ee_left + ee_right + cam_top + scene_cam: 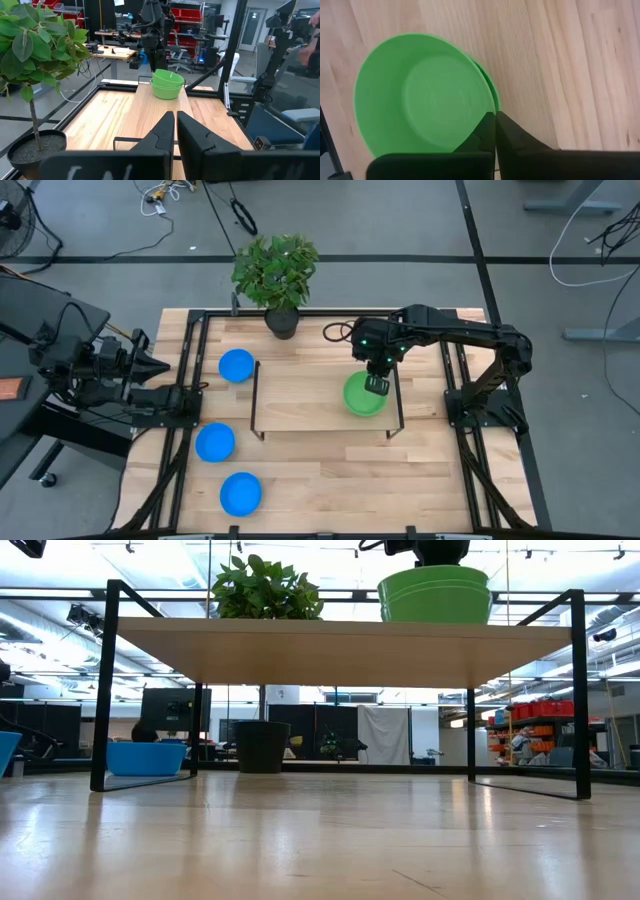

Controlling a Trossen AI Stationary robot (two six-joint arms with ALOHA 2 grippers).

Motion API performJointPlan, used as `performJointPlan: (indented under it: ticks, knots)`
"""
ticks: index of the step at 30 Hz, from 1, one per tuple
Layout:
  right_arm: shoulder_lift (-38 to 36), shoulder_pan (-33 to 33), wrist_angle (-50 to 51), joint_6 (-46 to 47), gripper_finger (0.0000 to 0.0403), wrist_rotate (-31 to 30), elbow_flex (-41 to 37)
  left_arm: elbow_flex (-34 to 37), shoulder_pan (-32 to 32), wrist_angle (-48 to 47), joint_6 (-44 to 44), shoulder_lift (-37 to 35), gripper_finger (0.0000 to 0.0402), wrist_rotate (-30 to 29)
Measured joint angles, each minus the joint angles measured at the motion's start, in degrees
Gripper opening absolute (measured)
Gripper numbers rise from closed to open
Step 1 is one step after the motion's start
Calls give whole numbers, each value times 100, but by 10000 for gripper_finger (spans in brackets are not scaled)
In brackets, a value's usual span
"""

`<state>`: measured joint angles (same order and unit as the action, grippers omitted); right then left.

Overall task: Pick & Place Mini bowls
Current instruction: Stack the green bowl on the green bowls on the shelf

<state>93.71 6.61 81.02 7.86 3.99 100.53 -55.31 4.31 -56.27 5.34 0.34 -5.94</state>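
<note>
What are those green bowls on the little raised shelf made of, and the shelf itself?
The green bowls look like plastic: uniform bright colour, smooth thin walls with a soft sheen. The shelf has a pale wooden top, judging by its visible grain, on thin black legs that are probably metal. The right claw is shut on the top bowl's rim.

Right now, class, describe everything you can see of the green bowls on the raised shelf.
The green bowls are bright green, shallow, round and plastic-looking, nested in a stack; at least two rims show. The lower one stands upright near the right end of the wooden shelf, the top bowl tilted and slightly off-centre on the one below. The right gripper is shut on the top bowl's rim.
</note>
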Motion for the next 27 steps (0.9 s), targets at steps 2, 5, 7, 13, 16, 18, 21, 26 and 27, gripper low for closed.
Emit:
performJointPlan:
  ticks: [2,5,7,13,16,18,21,26,27]
  knots:
    - [1,0,-28,-1,5,0,0,-1,-1,-2,2,1,23,-1]
    - [0,0,-21,-22,21,5,0,-2,-2,-2,0,2,23,-2]
    - [1,0,-22,-20,34,8,0,0,0,-1,0,0,23,-1]
    - [1,0,-20,48,72,11,0,-1,0,-2,2,1,23,0]
    - [0,-1,5,66,89,14,0,0,-1,-2,0,1,23,0]
    - [0,-2,11,67,101,83,0,0,-2,0,0,0,23,-2]
    - [-2,-2,11,66,123,125,0,-1,-2,0,2,1,23,0]
    - [-11,-2,25,72,159,151,0,0,-1,-1,0,2,23,-1]
    - [-37,-2,37,74,164,151,0,0,-2,-2,0,0,23,0]
